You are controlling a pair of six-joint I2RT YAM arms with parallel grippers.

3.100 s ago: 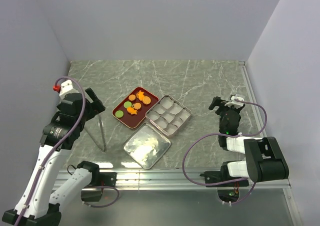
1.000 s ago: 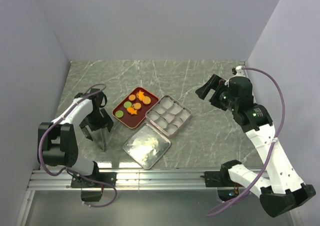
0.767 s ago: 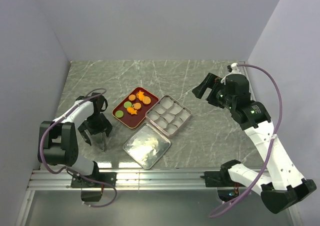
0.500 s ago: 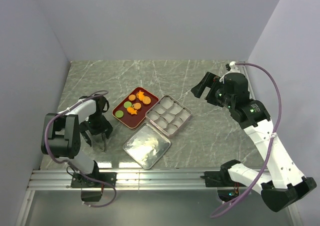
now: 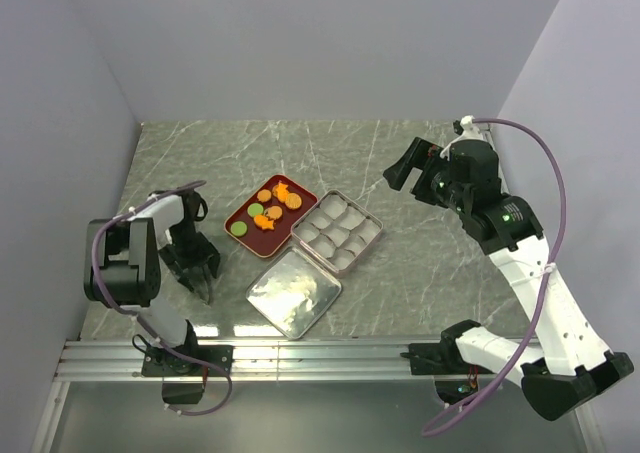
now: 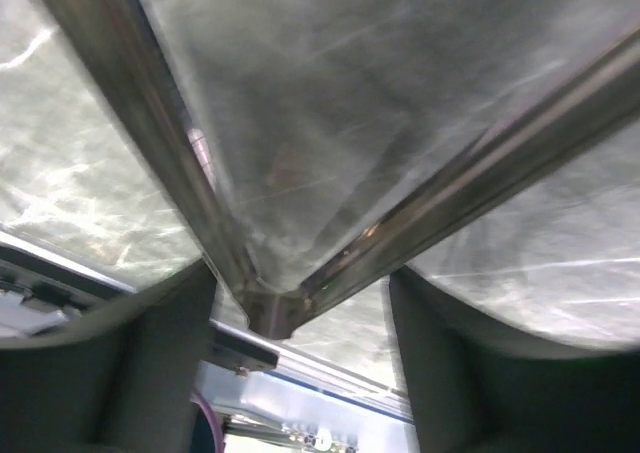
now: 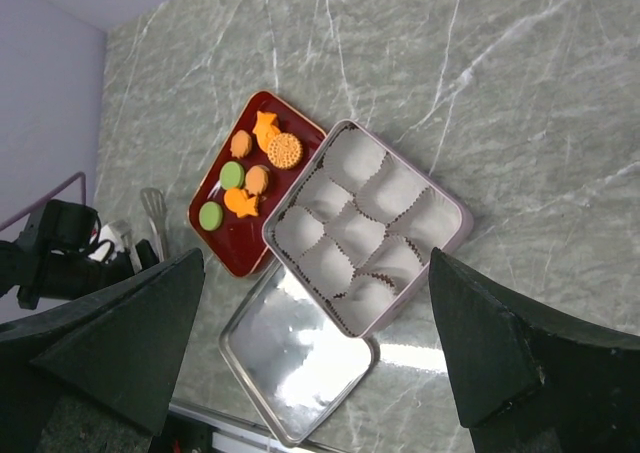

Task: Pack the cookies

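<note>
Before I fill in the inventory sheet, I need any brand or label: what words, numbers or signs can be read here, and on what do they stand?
No text can be read in any view.
The cookies have stamped patterns but no readable letters.
The red tray, the tin and its lid show no print.

Red tray (image 7: 232,241), compartment tin (image 7: 463,216), lid (image 5: 293,293), tongs (image 6: 270,308)

Orange and green cookies (image 7: 257,179) lie on a red tray (image 7: 243,239); table (image 7: 520,123) grey-green veined marble.
</note>
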